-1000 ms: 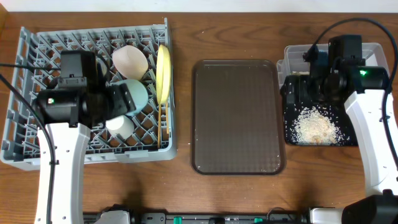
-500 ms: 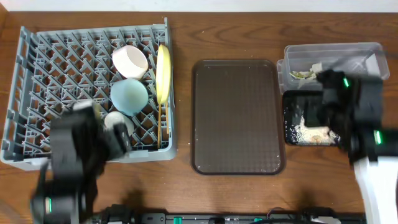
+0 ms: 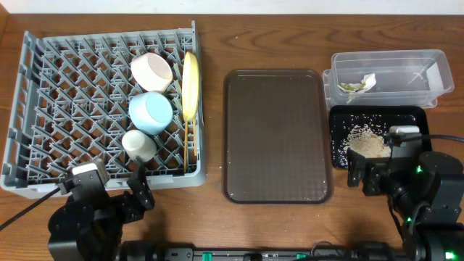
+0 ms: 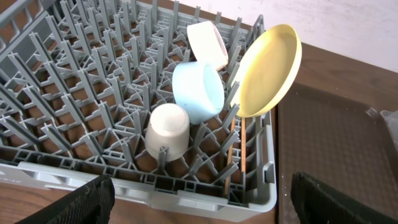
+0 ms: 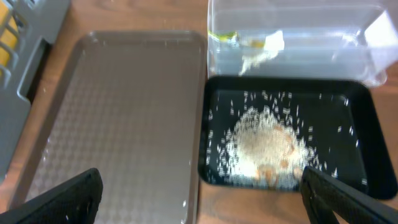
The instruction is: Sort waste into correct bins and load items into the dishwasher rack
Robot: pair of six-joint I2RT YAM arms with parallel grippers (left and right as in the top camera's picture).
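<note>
- Rack, left of frame: plate stands on edge between pegs. White bowl, blue bowl and cup lean on pegs, probably to drain. Chopsticks lie beside the plate.
- Tub, upper right, holds the wrapper.
- Black tray below it holds the rice.
- Left gripper and right gripper: jaws wide apart, empty, at the bottom edge.

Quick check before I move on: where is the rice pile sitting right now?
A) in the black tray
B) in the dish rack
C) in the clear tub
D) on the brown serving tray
A: the rice lies heaped in the black tray, while the clear tub behind it holds only the wrapper.
</note>
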